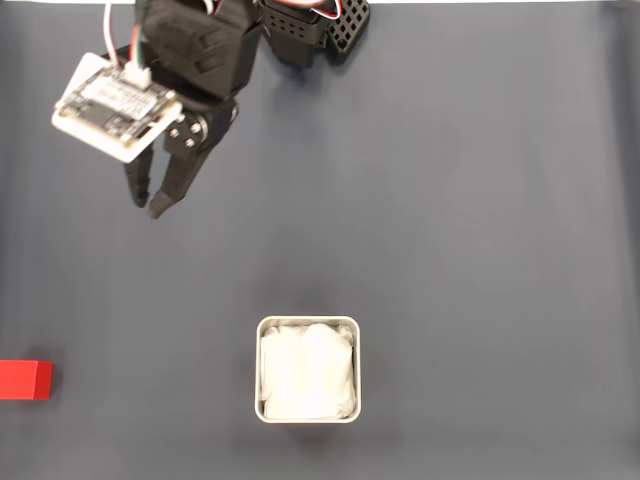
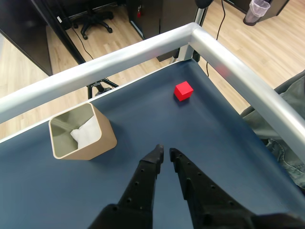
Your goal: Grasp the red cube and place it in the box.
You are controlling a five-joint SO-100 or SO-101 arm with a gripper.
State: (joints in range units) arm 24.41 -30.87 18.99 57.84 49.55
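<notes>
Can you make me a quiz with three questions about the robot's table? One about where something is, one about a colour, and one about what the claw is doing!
1. In the fixed view, where is the small cube?
A. far left edge
B. inside the box
C. in the claw

2. What colour is it?
A. blue
B. red
C. green

3. The claw is:
A. gripping the box
B. holding the cube
C. holding nothing

Answers:
1 A, the small bright red cube sits at the left edge.
2 B, it looks bright red.
3 C, the black claw hangs apart from the cube and the square metal-rimmed box with white lining.

The table is seen straight down in the fixed view; from the wrist view it is viewed obliquely towards a railed corner. The box and the red cube are shared.
</notes>
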